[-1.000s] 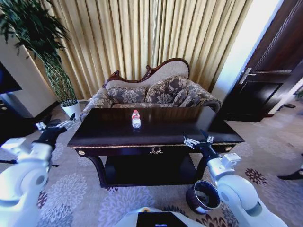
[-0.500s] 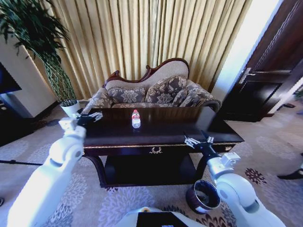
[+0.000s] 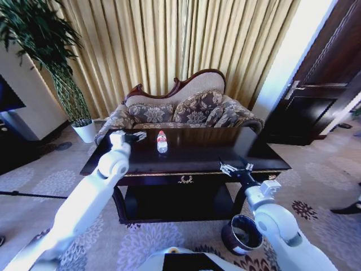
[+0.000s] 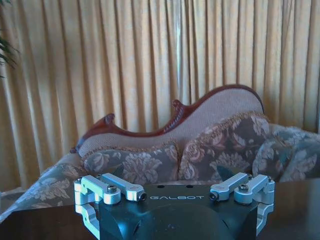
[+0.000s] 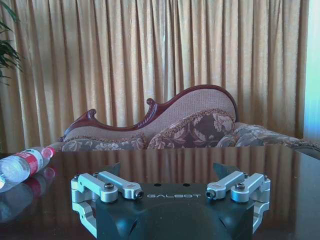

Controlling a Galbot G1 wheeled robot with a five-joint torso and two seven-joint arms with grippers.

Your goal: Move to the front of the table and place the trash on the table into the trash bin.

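The long dark table (image 3: 197,155) stands right in front of me. On it lies the trash, a clear plastic bottle with a red cap and label (image 3: 162,141), a little left of the middle. My left gripper (image 3: 135,136) is open over the table's back left part, just left of the bottle and apart from it. My right gripper (image 3: 236,167) hovers open at the front right edge, with nothing between its fingers. In the right wrist view the bottle (image 5: 22,165) lies off to the side on the glossy table (image 5: 200,160). The dark trash bin (image 3: 242,234) stands on the carpet at the table's front right.
A patterned sofa (image 3: 180,110) stands close behind the table, before gold curtains. A tall plant in a white pot (image 3: 84,130) is at the back left and a dark door (image 3: 316,96) at the right. The table has a lower shelf (image 3: 175,203).
My left arm has swung from beside the table's left end up over the tabletop, towards the bottle. The right arm has sunk a little and the bottle has stayed put.
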